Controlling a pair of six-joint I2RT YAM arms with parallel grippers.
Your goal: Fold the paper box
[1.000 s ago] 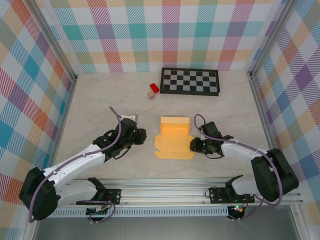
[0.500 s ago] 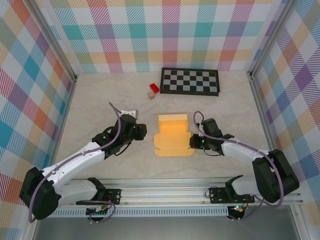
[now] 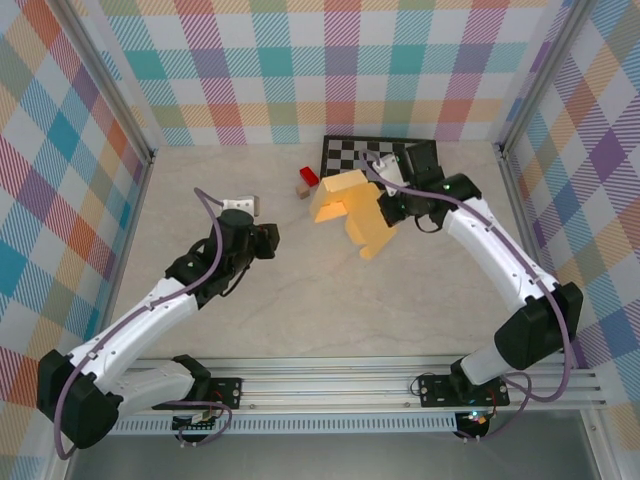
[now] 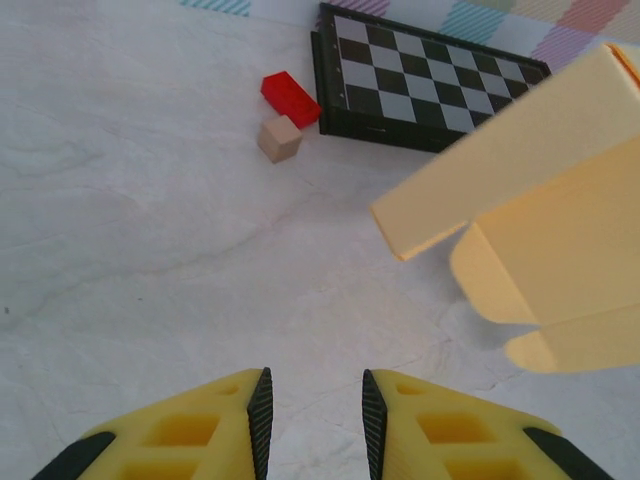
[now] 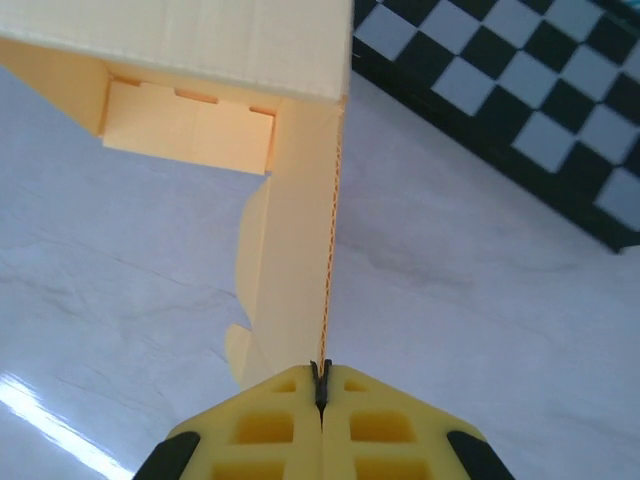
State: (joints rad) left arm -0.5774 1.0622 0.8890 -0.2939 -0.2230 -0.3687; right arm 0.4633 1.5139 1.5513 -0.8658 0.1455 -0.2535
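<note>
The left claw [image 4: 315,405], slightly spread and empty, hangs over the surface [image 4: 150,250] while the right claw [image 5: 321,385] pinches a panel edge of the paper box [image 3: 352,205], holding it aloft mid-fold; next, the right claw should likely set the box down and let go.

Yellow-orange paper box [image 3: 350,205], half folded and up off the table

Thin card, pinched by one edge right between the closed tips of the right gripper [image 5: 320,375], with that panel running straight away from them, edge-on. At its far end a folded-over section juts out sideways with small tabs showing underneath, and rounded flaps hang loose. It's ahead and to the right of the left gripper [image 4: 315,400], not touching it.
</note>
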